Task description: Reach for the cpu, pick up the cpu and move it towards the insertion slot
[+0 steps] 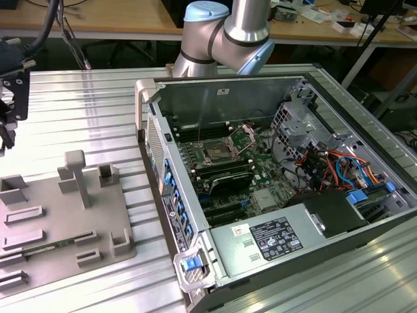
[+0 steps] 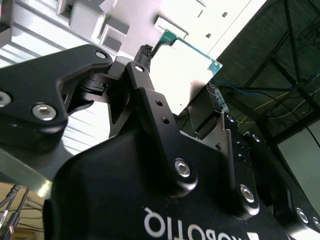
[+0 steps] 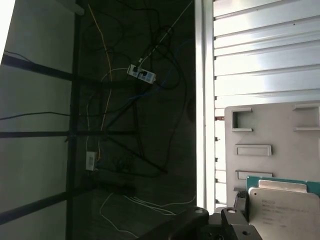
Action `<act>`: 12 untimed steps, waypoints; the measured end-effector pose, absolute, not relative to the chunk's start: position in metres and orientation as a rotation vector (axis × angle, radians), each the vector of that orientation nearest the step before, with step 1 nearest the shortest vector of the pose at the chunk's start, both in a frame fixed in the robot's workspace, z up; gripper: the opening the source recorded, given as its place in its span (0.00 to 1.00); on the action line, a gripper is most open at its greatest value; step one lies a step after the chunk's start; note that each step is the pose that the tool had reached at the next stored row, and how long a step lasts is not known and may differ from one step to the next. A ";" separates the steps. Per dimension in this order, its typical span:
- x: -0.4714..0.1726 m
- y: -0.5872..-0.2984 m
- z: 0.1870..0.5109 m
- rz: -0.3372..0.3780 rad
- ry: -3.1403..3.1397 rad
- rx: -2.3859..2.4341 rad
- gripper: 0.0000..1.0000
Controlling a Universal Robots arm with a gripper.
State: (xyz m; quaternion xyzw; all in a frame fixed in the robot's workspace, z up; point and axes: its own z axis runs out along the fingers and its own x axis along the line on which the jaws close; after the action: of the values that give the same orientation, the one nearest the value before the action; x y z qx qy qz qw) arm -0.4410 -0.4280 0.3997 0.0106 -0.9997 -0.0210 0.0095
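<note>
In the second wrist view my gripper (image 2: 180,82) is shut on the cpu (image 2: 182,62), a flat bright square with a thin green rim clamped between the two black fingers (image 2: 142,57). The first wrist view shows the cpu (image 3: 282,205) with its silver top plate, lifted above the grey tray (image 3: 270,125). In the exterior view my gripper (image 1: 10,104) hangs at the exterior view's left edge, above the tray (image 1: 58,222). The insertion slot (image 1: 215,153), a silver-framed socket with a dark centre, lies on the motherboard inside the open computer case, well to the exterior view's right of my gripper.
The open case (image 1: 156,130) has a tall side wall between tray and socket. Inside it are black memory slots (image 1: 225,176), a power supply (image 1: 273,238) and coloured cables (image 1: 332,166). The arm's base (image 1: 225,32) stands behind the case. Raised blocks (image 1: 78,173) stick up from the tray.
</note>
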 end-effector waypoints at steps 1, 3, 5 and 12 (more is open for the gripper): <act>-0.439 -0.428 0.400 -0.066 -3.122 0.033 0.55; -0.437 -0.428 0.400 -0.066 -3.122 0.033 0.55; -0.436 -0.428 0.400 -0.066 -3.122 0.033 0.55; -0.431 -0.428 0.400 -0.066 -3.122 0.033 0.55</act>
State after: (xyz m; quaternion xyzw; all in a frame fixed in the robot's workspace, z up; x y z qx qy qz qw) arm -0.4314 -0.4280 0.3996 0.0106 -0.9997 -0.0210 0.0095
